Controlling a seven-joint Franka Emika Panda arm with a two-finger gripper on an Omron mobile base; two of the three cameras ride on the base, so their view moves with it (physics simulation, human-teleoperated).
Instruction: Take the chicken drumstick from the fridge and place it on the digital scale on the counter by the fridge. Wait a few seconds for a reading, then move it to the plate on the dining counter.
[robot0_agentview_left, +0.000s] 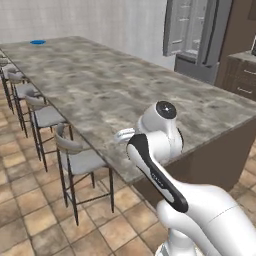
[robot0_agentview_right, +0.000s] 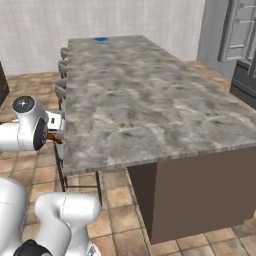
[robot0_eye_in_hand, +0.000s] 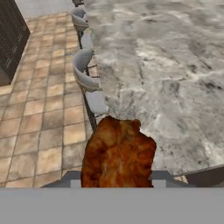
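The gripper (robot0_eye_in_hand: 117, 183) was clamped on the chicken drumstick (robot0_eye_in_hand: 118, 154), its jaws pressed against the two sides of the reddish-brown meat, which bulged up large between them in the hand view. In the right base view a small orange-brown bit of the drumstick (robot0_agentview_right: 54, 138) showed just past the white wrist, held beside the near corner of the dining counter (robot0_agentview_right: 145, 100), out over the stool side and not over the marbled top itself. The same view from the hand placed the drumstick at that counter's edge (robot0_eye_in_hand: 166, 78), with the nearest stool (robot0_eye_in_hand: 87, 74) just beyond it and the tiled floor (robot0_eye_in_hand: 39, 109) to the side. The plate (robot0_agentview_left: 37, 42) lay at the far end of the dining counter, a flat bright blue disc near the corner by the wall, well apart from the held drumstick; it showed there in the right base view too (robot0_agentview_right: 100, 38). A row of grey-seated stools (robot0_agentview_left: 75, 155) ran along the counter's side. Beyond the counter's other side stood the fridge (robot0_agentview_left: 197, 35), its grey door swung open.
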